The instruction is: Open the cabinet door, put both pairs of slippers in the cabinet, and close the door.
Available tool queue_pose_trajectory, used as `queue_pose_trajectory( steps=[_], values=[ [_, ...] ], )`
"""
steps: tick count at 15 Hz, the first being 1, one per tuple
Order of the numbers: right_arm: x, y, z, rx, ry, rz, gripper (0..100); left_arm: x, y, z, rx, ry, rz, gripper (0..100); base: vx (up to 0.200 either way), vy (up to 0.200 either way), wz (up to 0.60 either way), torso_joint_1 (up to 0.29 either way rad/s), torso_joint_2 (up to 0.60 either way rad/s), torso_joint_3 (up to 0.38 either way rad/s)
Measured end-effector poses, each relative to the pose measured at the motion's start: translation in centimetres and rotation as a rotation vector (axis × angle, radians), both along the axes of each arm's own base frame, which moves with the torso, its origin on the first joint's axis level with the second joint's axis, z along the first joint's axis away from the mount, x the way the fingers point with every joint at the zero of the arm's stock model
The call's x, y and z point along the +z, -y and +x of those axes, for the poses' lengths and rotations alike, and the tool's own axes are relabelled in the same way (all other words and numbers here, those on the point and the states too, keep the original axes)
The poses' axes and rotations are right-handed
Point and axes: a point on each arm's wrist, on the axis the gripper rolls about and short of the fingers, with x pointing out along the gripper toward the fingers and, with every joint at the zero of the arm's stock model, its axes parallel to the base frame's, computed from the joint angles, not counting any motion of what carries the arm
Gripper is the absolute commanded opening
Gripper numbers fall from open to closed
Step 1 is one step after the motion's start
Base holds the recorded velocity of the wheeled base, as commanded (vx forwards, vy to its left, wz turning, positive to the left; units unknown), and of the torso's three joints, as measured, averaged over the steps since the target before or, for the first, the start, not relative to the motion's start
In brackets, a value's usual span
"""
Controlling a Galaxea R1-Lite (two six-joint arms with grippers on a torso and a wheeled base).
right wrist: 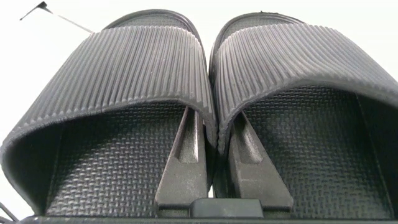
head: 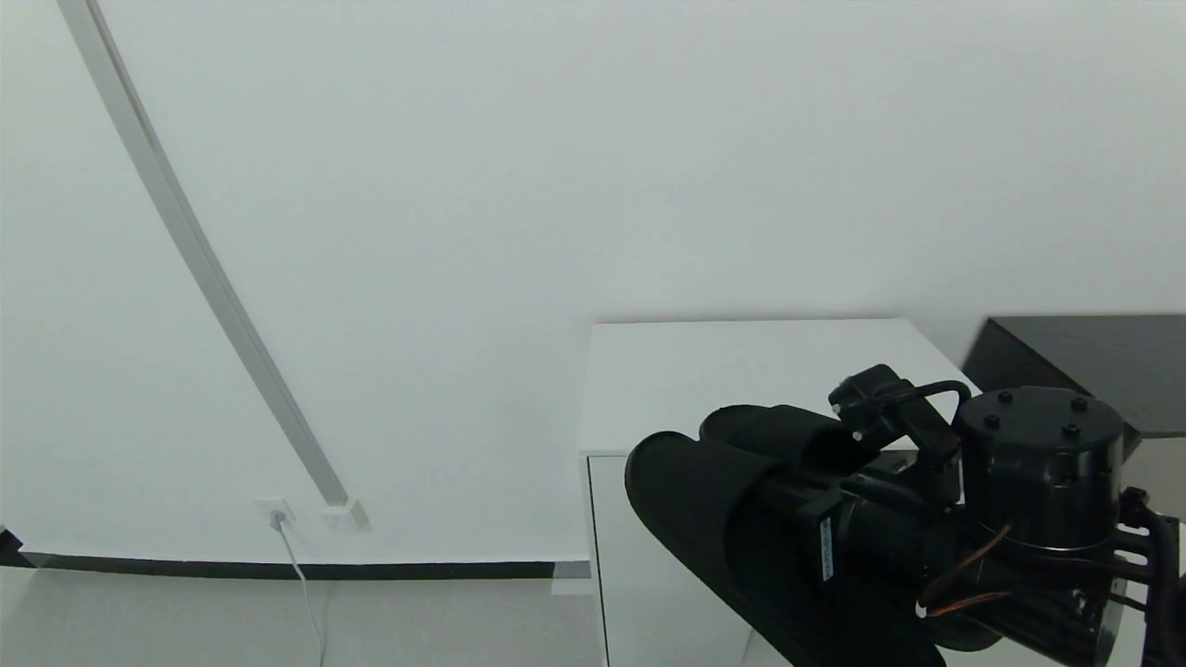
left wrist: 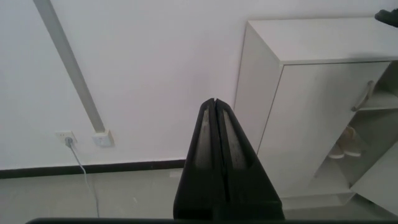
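The right gripper (right wrist: 216, 163) pinches the pair of black slippers (head: 704, 500) by their touching inner walls, level with the front edge of the white cabinet (head: 741, 371) top. So thin a grip could let one slide free, or the toes could knock that edge. The left gripper (left wrist: 215, 143) is closed on nothing.

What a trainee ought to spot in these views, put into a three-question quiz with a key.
1. True or false: the left gripper holds a slipper.
2. What does the right gripper clamp? A: one slipper only. B: both black slippers, by their adjoining inner edges. C: nothing.
3. Fill in: the cabinet in front of the robot is coloured ____.

Key: 1 false, it is shut and empty; 2 B; 3 white.
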Motion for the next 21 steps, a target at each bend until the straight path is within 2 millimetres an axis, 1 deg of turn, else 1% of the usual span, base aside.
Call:
queue_pose_trajectory(
  steps=[11,21],
  values=[
    [-0.67,-0.32,0.11,0.004,-0.016,-0.016,0,-0.01,0.00,0.00,0.000,-0.001,-0.001,0,0.000,0.000,0.00,0.000,0.00,0.000],
    [-0.82,-0.26,0.07,0.003,-0.019,-0.019,0,-0.01,0.00,0.00,0.000,-0.001,-0.009,0,0.000,-0.200,0.00,0.004,0.00,0.002]
  ],
)
